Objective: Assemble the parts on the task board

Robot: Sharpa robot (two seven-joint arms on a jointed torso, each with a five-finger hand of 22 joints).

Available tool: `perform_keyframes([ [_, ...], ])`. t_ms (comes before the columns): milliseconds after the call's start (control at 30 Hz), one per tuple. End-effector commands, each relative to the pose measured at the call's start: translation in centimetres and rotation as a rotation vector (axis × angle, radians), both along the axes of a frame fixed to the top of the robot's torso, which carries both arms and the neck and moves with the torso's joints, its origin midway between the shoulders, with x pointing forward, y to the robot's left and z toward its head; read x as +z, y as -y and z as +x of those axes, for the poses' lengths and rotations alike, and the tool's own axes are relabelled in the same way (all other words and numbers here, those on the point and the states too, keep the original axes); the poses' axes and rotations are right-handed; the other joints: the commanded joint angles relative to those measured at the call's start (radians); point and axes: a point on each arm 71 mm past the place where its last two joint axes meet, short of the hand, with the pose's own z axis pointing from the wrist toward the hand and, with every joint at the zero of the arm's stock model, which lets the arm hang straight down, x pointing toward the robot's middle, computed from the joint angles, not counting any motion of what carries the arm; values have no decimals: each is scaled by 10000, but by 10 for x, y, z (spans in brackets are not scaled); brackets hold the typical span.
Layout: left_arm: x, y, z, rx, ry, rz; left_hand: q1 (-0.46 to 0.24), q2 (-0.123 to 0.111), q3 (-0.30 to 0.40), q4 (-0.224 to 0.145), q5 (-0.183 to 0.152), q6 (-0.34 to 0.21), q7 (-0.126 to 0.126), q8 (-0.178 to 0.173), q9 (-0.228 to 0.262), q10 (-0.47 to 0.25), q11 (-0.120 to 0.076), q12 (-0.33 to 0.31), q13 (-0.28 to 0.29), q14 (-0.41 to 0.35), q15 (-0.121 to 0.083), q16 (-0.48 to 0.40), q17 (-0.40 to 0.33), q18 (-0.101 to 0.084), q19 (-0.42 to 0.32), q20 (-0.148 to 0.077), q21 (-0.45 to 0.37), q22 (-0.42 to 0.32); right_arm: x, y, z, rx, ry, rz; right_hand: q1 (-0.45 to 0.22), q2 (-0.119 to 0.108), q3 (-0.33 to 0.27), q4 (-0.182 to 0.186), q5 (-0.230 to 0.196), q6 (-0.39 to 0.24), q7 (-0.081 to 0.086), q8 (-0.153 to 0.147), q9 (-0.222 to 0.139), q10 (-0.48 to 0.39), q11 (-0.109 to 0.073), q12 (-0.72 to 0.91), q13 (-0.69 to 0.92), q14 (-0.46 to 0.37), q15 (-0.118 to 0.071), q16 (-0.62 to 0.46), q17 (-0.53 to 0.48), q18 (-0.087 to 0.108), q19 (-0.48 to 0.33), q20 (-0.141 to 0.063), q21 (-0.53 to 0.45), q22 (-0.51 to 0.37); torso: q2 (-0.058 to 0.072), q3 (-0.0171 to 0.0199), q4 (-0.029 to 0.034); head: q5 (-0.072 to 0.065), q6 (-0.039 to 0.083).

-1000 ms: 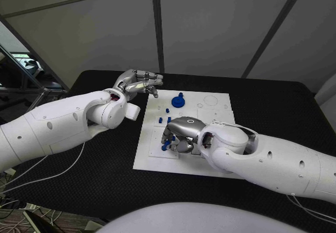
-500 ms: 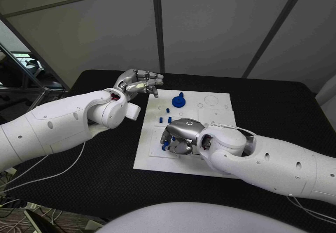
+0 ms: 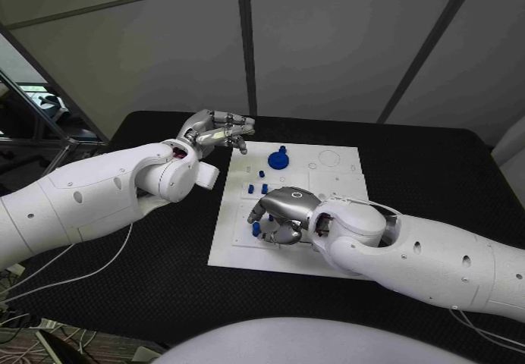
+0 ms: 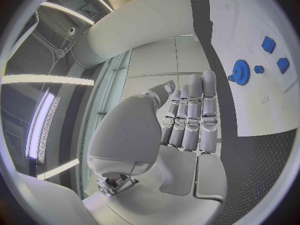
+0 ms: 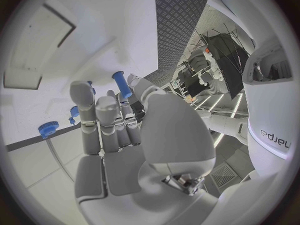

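The white task board (image 3: pixel 334 178) lies in the middle of the black table. On its far left part stands a blue gear (image 3: pixel 280 158), which also appears in the left wrist view (image 4: pixel 240 71). Small blue pegs (image 3: pixel 258 185) stand just nearer than it. My right hand (image 3: pixel 282 215) hovers low over the board's near-left part and releases a blue peg (image 5: pixel 121 85) between thumb and fingers. The peg's blue end (image 3: pixel 256 216) pokes out on the hand's left side. My left hand (image 3: pixel 220 130) hangs beyond the board's far left corner, its fingers (image 4: pixel 190 112) side by side and holding nothing.
Round and square recesses (image 3: pixel 326 159) mark the board's far right part. Another blue peg (image 5: pixel 48 129) stands in the board close to my right hand. My right forearm (image 3: pixel 426 254) crosses the board's near right corner. Black table (image 3: pixel 426 163) surrounds the board.
My right hand has turned and shifted slightly toward me over the board's near-left part, releasing the peg. The left arm has stayed where it was.
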Motion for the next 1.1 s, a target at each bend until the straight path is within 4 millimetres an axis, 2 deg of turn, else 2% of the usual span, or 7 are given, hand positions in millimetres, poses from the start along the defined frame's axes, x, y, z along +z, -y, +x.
perform_keyframes([
  [33,1,1,0,-126,5,-56,-32,68,-24,-50,43,-83,-16,30,4,-88,-5,49,-10,-65,26,-39,-12,-190,-52,7,-44,-7,10,0,0,10,634,1085,97,-5,-217,8,-11,-252,-44,-16,-32,-237,28,162,20,-193,9,-132,-263,110,-179,33,-215,-276,0,0,-9,-30,-8],
  [367,1,0,0,-167,-35,-48,-43,60,-31,-49,41,-94,-13,28,3,-100,-1,49,-13,-69,29,-43,-16,-192,-57,9,-45,-7,20,28,-3,-512,989,2502,361,134,-802,17,138,-564,-3,114,14,-422,-26,1041,125,-500,-6,-382,-968,195,-349,28,-577,-737,-14,-17,8,-151,49],
  [500,1,-3,-1,-161,-11,-36,-53,45,-41,-51,39,-106,-12,25,1,-114,2,51,-17,-74,33,-47,-20,-194,-64,12,-47,-8,27,64,5,-1711,10,3127,154,431,-713,335,313,492,246,648,210,1423,-278,1998,394,-11,-208,187,-237,24,260,-123,123,249,-6,-23,-5,-306,101],
  [600,2,-4,-2,-200,46,-56,-65,24,-55,-53,37,-113,-13,26,1,-121,4,55,-19,-79,37,-52,-23,-196,-71,15,-50,-9,30,94,9,-2761,-832,3414,-33,379,-763,520,391,932,67,881,277,2229,-515,2381,568,556,-401,1040,1112,-175,874,-265,892,1342,4,-22,-15,-432,136],
  [733,4,-6,-3,-232,129,-80,-100,-6,-83,-47,35,-122,-20,31,1,-130,5,67,-23,-90,44,-60,-31,-199,-86,22,-57,-12,30,137,10,-4031,-1586,3360,-763,111,-1394,1017,1318,1229,-254,1176,402,3359,-862,3547,1408,913,-719,1557,1997,-357,1433,-578,1562,2275,-25,-7,-44,-572,178],
  [867,5,-7,-4,-198,185,-76,-132,-10,-99,-30,34,-131,-19,31,1,-138,7,72,-25,-91,48,-62,-34,-201,-94,28,-62,-16,30,169,6,-4849,-1988,2783,-1000,103,-2227,1288,1840,1255,-495,1771,778,3576,-1158,6524,4506,1148,-861,2161,3016,-522,1797,-727,2099,3065,-46,-5,-122,-716,166],
  [1100,5,-8,-5,-179,219,-75,-160,-3,-109,-11,35,-144,-17,31,0,-147,9,79,-28,-89,52,-62,-36,-201,-99,32,-68,-20,22,200,3,-6000,-2424,1270,-1406,425,-3271,2184,2518,708,-466,2475,1357,3956,-1061,10417,9416,1338,-857,2978,4495,-657,2103,-773,2703,3996,-100,-3,-220,-861,169],
])
